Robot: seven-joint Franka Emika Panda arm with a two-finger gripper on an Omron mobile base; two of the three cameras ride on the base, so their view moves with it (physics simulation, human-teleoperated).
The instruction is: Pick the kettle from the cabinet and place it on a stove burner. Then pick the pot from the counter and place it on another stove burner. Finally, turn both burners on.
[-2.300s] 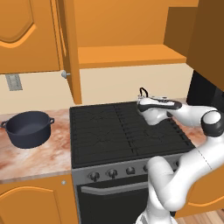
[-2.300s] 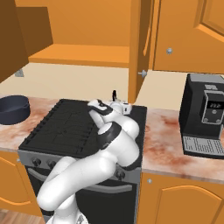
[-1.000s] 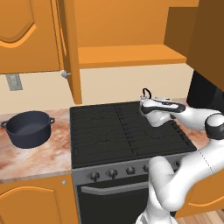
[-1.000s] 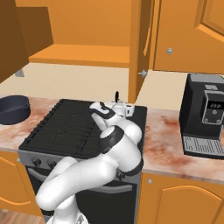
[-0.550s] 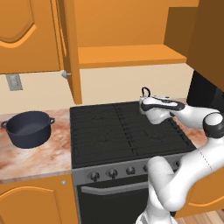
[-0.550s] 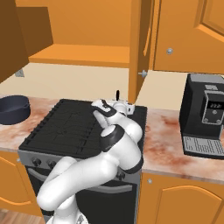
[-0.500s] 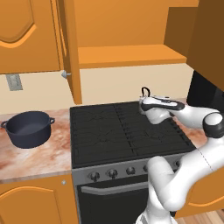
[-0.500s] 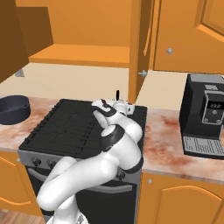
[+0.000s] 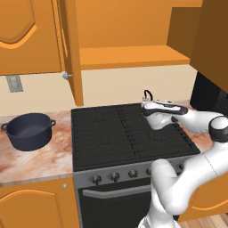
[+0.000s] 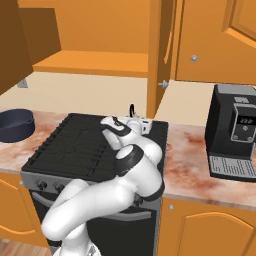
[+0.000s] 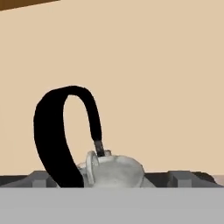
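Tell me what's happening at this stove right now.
The white robot arm has its end effector at the back right of the black cooktop, right by the small kettle, which sits on a rear burner. The jaws are open, so the kettle isn't gripped. The dark pot waits on the counter to the left, and the cabinet above stands open.

The left base view looks forward and down from behind the arm's left at the burners [image 9: 124, 133], with the pot [image 9: 29, 131] on the counter [image 9: 40, 160]. The right base view faces the same burners [image 10: 80, 145] from the right, adding a coffee machine [image 10: 235, 132]. The hand view sits low and close in front of the kettle [image 11: 111, 170].
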